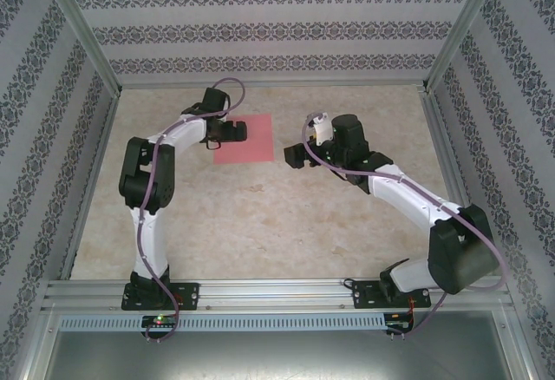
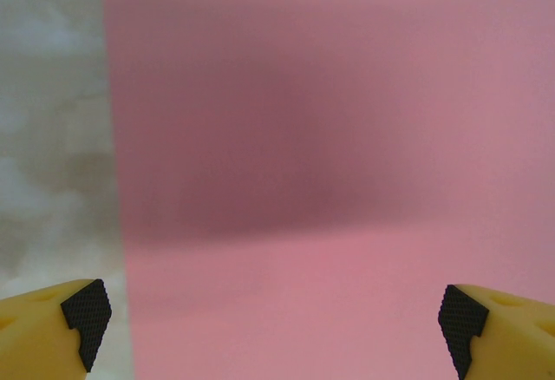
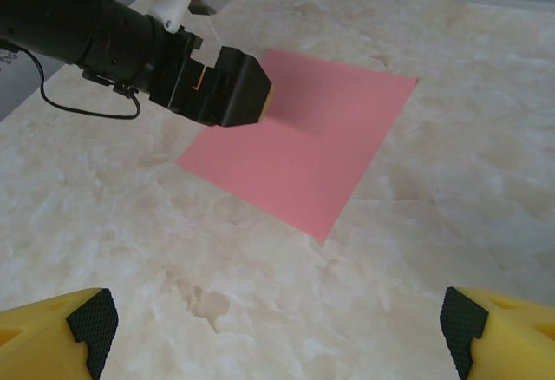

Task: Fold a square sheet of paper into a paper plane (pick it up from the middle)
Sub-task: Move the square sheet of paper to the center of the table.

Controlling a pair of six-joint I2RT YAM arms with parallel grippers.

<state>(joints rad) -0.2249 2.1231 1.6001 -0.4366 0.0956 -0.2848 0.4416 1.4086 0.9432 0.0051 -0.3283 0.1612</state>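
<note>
The square sheet of paper [image 1: 244, 139] lay flat and unfolded on the table [image 1: 260, 232], toward 12 o'clock from the table's middle. The step in hand looked like the pickup from the middle. The left claw [image 1: 217, 134] hovered over the sheet's 9 o'clock edge, jaws spread wide and holding nothing. Its wrist view put one pad just outside that edge and the other over the pink; contact could not be told. To do this well, it would likely need to centre over the sheet, come down gently and pinch up a small ridge without crumpling the thin paper. The right claw [image 1: 295, 154] stood off the sheet's 3 o'clock side, apart from it, also wide open and empty, well placed to pin the sheet if it slid
</note>
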